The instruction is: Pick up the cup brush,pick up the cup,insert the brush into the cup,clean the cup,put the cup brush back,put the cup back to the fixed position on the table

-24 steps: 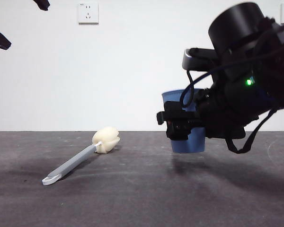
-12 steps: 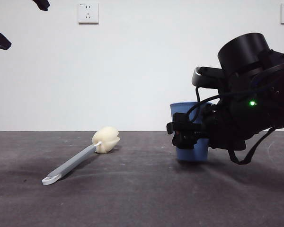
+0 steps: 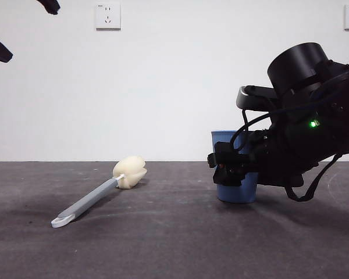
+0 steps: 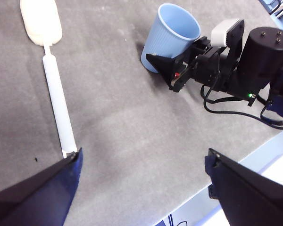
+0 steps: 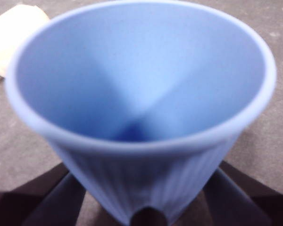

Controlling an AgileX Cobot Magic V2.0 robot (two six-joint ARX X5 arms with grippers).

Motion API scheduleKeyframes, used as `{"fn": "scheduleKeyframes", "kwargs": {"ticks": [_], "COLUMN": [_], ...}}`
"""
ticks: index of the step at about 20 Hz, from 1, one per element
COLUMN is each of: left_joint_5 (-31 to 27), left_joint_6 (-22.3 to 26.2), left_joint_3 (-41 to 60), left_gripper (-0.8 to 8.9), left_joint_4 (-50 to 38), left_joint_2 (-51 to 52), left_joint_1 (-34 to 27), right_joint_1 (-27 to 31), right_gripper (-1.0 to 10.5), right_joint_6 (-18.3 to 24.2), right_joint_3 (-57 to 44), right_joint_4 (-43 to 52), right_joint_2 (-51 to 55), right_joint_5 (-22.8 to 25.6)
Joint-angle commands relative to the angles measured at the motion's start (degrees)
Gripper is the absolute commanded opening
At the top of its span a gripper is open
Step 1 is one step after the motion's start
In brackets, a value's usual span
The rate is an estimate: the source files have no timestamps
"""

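The blue cup [image 3: 238,195] stands upright on the dark grey table [image 3: 163,244], right of centre. My right gripper [image 3: 224,168] is shut on the cup, its jaws against both sides; the cup fills the right wrist view [image 5: 141,94] and also shows in the left wrist view [image 4: 172,30] with the right gripper [image 4: 162,63] beside it. The cup brush [image 3: 87,200] lies flat on the table to the left, its cream sponge head toward the back and its looped tip toward the front; it shows in the left wrist view [image 4: 56,108]. My left gripper [image 4: 141,188] is open and empty, high above the brush's handle.
The left gripper's tips show at the top left corner of the front view [image 3: 23,29]. Two white wall outlets [image 3: 108,15] sit on the back wall. The table's edge [image 4: 254,155] runs close behind the right arm.
My right gripper has come down and slightly right with the cup, from hanging above the table to the cup's base resting on it. The brush and the left arm have not moved.
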State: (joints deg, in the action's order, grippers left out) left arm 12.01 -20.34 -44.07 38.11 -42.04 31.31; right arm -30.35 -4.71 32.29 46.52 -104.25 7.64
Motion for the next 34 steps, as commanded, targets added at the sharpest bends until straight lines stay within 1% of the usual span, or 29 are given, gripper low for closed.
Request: {"fn": "scheduleKeyframes", "kwargs": {"ticks": [1,7,9,13,16,17,18,20,22,24,25,26,29,31,34], "left_joint_5": [0.1,0.0,0.0,0.1,0.1,0.1,0.1,0.1,0.2,0.3,0.4,0.5,0.8,3.3,5.6], "left_joint_6": [0.9,0.9,0.9,0.9,1.2,2.2,3.9,6.0,8.3,9.8,10.0,10.0,10.1,10.1,10.1], "left_joint_3": [0.4,0.4,0.4,0.4,0.4,0.4,0.4,0.4,0.4,0.4,0.4,0.4,0.4,0.4,0.4], "left_gripper": [4.37,4.38,4.38,4.38,4.37,4.37,4.37,4.36,4.36,4.36,4.36,4.36,4.36,4.36,4.35], "left_joint_4": [0.5,1.4,1.4,1.8,3.1,3.4,3.7,3.8,3.8,3.8,3.8,3.9,4.0,4.0,4.0], "left_joint_2": [0.1,0.1,0.1,0.1,0.1,0.1,0.1,0.1,0.1,0.1,0.1,0.1,0.1,0.1,0.1], "left_joint_1": [0.2,0.2,0.2,0.2,0.2,0.2,0.2,0.2,0.2,0.2,0.2,0.2,0.2,0.2,0.2], "right_joint_1": [-0.2,-0.2,-0.3,-1.0,-1.6,-1.7,-1.7,-1.7,-1.7,-1.7,-1.7,-1.7,-1.7,-1.7,-1.7], "right_gripper": [4.8,4.8,4.8,4.8,4.8,4.8,4.8,4.8,4.7,4.7,4.7,4.7,4.7,4.7,4.7], "right_joint_6": [-1.5,-2.4,-3.7,-7.0,-9.6,-9.8,-9.9,-9.8,-9.9,-9.8,-9.7,-8.7,-5.7,-3.8,-1.6], "right_joint_3": [-1.0,-1.0,-1.0,-1.0,-1.0,-1.0,-1.0,-1.0,0.0,2.8,4.9,7.2,14.9,18.8,21.7], "right_joint_4": [-5.9,-10.7,-16.0,-33.3,-47.0,-51.7,-57.5,-66.5,-73.6,-79.8,-82.9,-85.9,-96.0,-101.3,-105.7], "right_joint_2": [-1.5,2.5,6.3,17.3,28.9,32.8,37.8,46.9,55.3,61.9,64.0,65.3,65.9,65.1,64.5], "right_joint_5": [-1.0,-1.6,-1.7,-1.7,-2.0,-3.5,-6.1,-11.2,-17.1,-19.9,-20.3,-21.2,-21.2,-21.3,-21.3]}}
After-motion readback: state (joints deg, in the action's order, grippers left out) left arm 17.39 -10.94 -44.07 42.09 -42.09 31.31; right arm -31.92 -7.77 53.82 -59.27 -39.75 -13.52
